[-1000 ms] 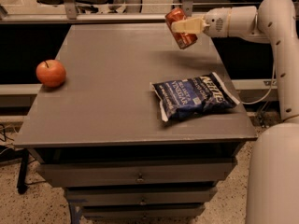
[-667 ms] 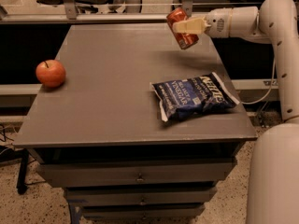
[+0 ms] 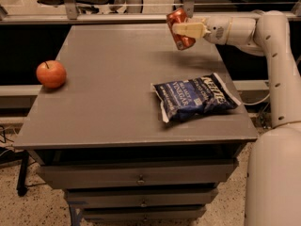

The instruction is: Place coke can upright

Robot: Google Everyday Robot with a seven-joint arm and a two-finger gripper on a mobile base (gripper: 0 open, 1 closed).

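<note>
gripper (image 3: 185, 30) pinching coke can (image 3: 177, 18), tilted | turned a little towards upright since a second ago | table (image 3: 108, 79) beneath it, placing not begun

Red coke can (image 3: 178, 19) clamped in cream hand (image 3: 182, 30), up over far right of table (image 3: 103, 107). Table plain grey. Apple (image 3: 51, 74) red-orange. Chip bag (image 3: 195, 98) dark blue, white lettering, white edge. Arm (image 3: 277, 69) white.
</note>
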